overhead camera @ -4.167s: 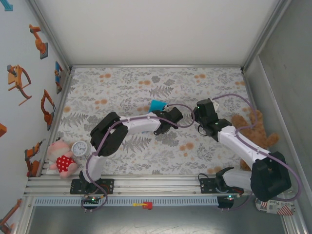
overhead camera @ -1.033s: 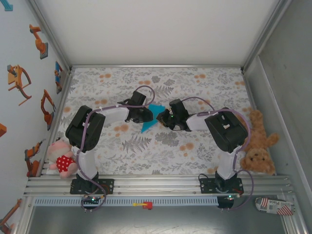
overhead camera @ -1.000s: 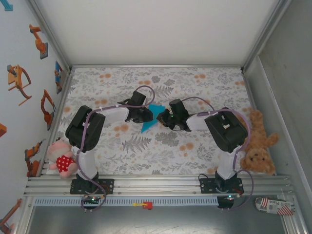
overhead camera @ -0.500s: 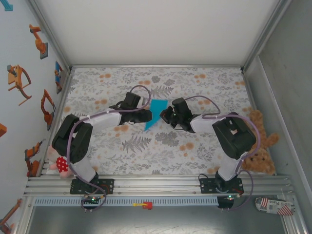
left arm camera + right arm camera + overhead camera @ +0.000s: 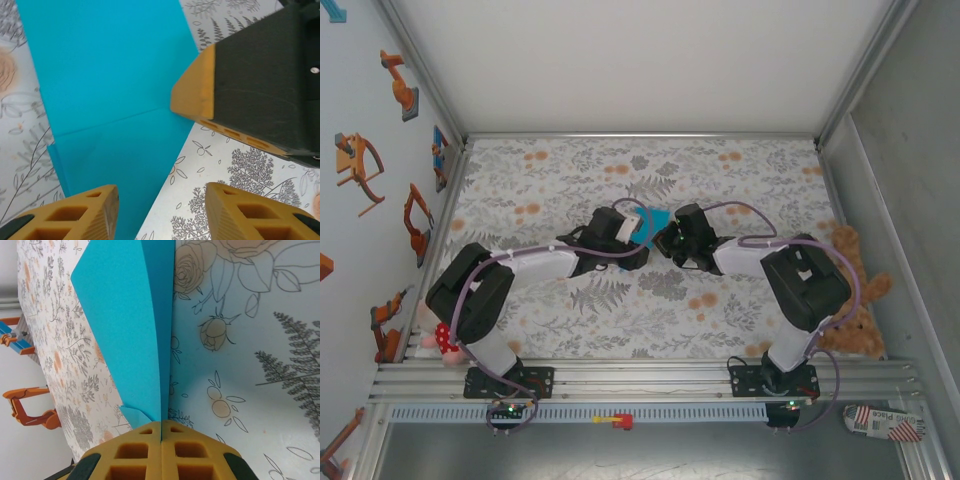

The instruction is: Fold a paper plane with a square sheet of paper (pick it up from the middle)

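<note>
Turquoise-blue, plain and thin, the paper plane [image 5: 652, 222] sits mid-table on the floral tablecloth [image 5: 740, 180], between the two arms; a fine crease crosses its flat face, and one long fold runs its length; the right gripper [image 5: 161, 439] has its pads pressed together on the paper's edge; the left gripper [image 5: 161, 202] hangs just above, fingers spread apart.

White arms [image 5: 535, 262], purple cables [image 5: 745, 210], ochre-fingered left gripper [image 5: 162, 215].

The turquoise paper [image 5: 650, 224], folded and creased, lies held by its edge mid-table.
</note>
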